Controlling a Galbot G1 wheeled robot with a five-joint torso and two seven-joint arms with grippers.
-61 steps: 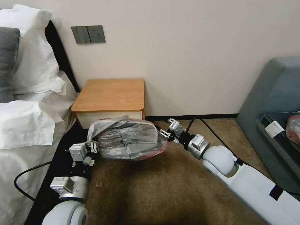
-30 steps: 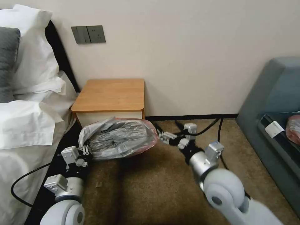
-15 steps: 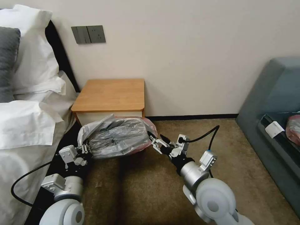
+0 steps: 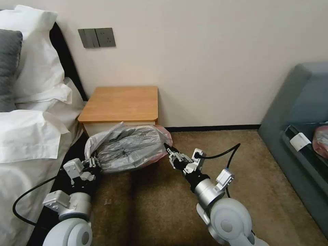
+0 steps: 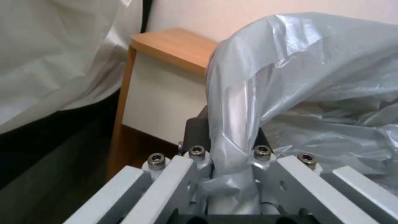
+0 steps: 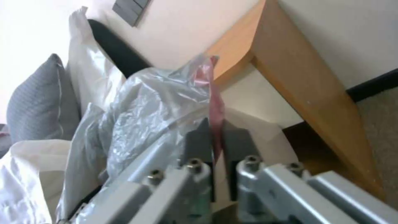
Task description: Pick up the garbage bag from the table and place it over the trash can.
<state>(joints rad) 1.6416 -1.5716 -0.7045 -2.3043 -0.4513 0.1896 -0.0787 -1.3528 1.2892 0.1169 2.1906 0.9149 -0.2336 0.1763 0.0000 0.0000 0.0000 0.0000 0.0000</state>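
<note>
The garbage bag (image 4: pixel 128 147), silvery grey with a pink edge, hangs spread in front of the table (image 4: pixel 121 102), well above the carpet. My left gripper (image 4: pixel 92 163) is shut on a bunched fold at the bag's left end; in the left wrist view the garbage bag (image 5: pixel 298 81) is drawn down between the fingers of that gripper (image 5: pixel 228 137). My right gripper (image 4: pixel 169 151) is at the bag's right end. In the right wrist view this gripper (image 6: pixel 216 138) is shut on the pink rim of the garbage bag (image 6: pixel 145 102). The trash can is hidden.
A bed (image 4: pixel 30 136) with white linen lies close on the left, beside my left arm. A grey sofa (image 4: pixel 300 112) stands at the right with a reddish plastic wad (image 4: pixel 322 140) on it. Brown carpet (image 4: pixel 164 212) lies open in front; cables trail from both wrists.
The bag has shifted a little left in front of the table. My right arm swung in, its gripper opened by the bag's right edge, then shut on the pink rim.
</note>
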